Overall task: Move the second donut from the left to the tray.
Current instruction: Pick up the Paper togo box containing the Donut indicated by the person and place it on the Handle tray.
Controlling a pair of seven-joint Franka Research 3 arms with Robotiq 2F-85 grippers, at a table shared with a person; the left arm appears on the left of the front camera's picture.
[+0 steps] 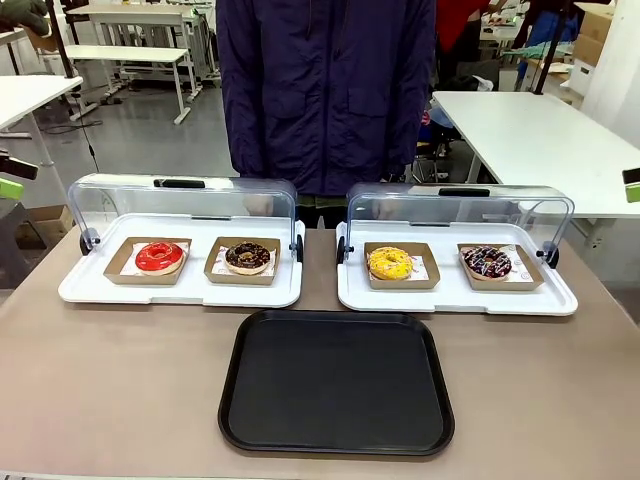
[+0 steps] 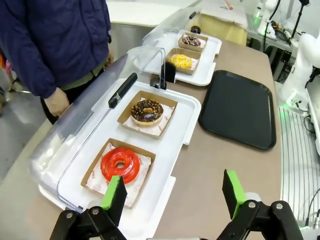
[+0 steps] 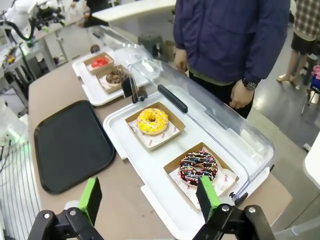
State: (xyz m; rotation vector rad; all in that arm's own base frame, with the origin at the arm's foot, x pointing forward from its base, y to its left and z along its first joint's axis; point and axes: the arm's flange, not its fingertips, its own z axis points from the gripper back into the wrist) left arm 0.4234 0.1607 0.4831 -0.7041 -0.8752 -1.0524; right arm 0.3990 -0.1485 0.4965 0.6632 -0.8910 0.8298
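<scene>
Altogether four donuts [image 1: 247, 257] — one black tray [image 1: 336, 383].

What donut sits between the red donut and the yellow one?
The chocolate donut with tan crumbs, in its own brown cardboard tray. In the front view it sits right of the red donut and left of the yellow donut.
</scene>
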